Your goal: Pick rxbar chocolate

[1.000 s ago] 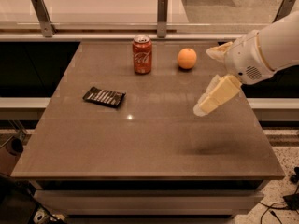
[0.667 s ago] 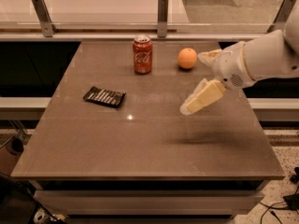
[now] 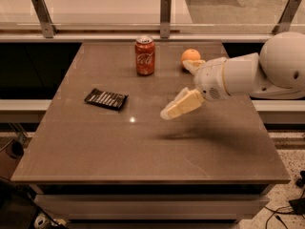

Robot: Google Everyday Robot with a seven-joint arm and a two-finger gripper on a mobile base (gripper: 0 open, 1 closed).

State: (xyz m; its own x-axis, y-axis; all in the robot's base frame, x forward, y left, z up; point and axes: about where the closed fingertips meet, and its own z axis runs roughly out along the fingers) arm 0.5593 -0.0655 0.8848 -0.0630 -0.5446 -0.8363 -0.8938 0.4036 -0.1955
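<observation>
The rxbar chocolate (image 3: 106, 98) lies flat on the brown table (image 3: 143, 147), left of centre, its black wrapper showing rows of white lettering. My gripper (image 3: 175, 88) hovers above the table right of centre, well to the right of the bar and apart from it. It is open and empty, with the two cream fingers spread wide. One finger (image 3: 182, 104) points down and left. The other finger (image 3: 192, 66) sits just in front of the orange fruit.
A red soda can (image 3: 145, 55) stands upright at the back centre. A round orange fruit (image 3: 190, 56) sits to its right, partly covered by my finger. The white arm (image 3: 257, 73) reaches in from the right edge. A railing with metal posts (image 3: 165, 9) runs behind the table.
My gripper and arm have moved left over the table, closer to the bar. The bar, can and fruit have not moved.
</observation>
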